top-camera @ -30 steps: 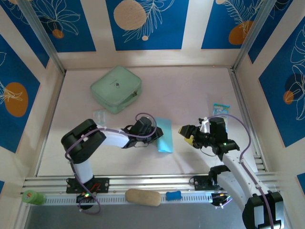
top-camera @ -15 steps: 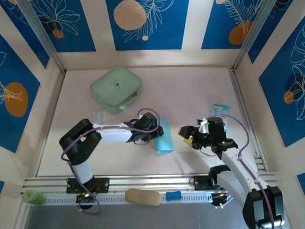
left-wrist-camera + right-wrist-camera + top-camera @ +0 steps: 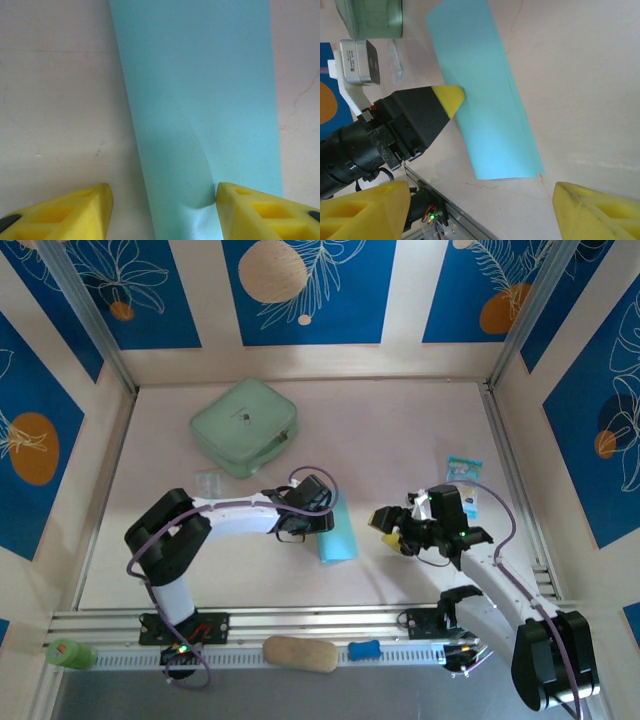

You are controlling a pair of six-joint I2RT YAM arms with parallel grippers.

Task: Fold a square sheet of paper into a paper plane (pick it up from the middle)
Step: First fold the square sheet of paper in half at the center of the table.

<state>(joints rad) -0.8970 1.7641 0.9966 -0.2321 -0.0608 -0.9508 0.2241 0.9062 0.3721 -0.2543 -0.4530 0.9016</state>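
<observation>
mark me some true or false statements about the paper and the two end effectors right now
1. The light blue sheet of paper lies folded into a narrow strip on the table. True.
2. The right end effector is clamped on the sheet. False: its jaws stand open and it is beside the sheet, apart from it.
3. The left end effector is open over the sheet, with one of its fingers touching the paper. True.
4. The mint-green case sits on top of the sheet. False: the case is farther back on the table, apart from the sheet.
</observation>
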